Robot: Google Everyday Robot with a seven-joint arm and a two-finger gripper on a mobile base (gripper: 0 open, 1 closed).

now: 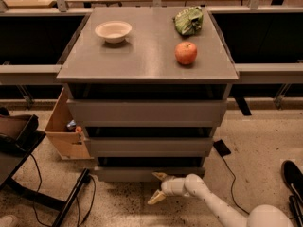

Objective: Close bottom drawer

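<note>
The bottom drawer (142, 174) is the lowest and narrowest of three grey drawers in the cabinet. Its flat front stands a little out, with a dark gap above it. My gripper (156, 187) is at floor level just in front of the drawer's right half, on a white arm coming from the lower right. It is open and empty. Its upper fingertip (159, 176) is at the drawer front's lower edge and the lower one points down-left toward the floor.
On the cabinet top (142, 56) are a white bowl (113, 31), a red apple (186, 53) and a green bag (189, 21). A cardboard box (66, 131) stands left of the cabinet. Cables and a black stand (71, 197) lie on the floor at the left.
</note>
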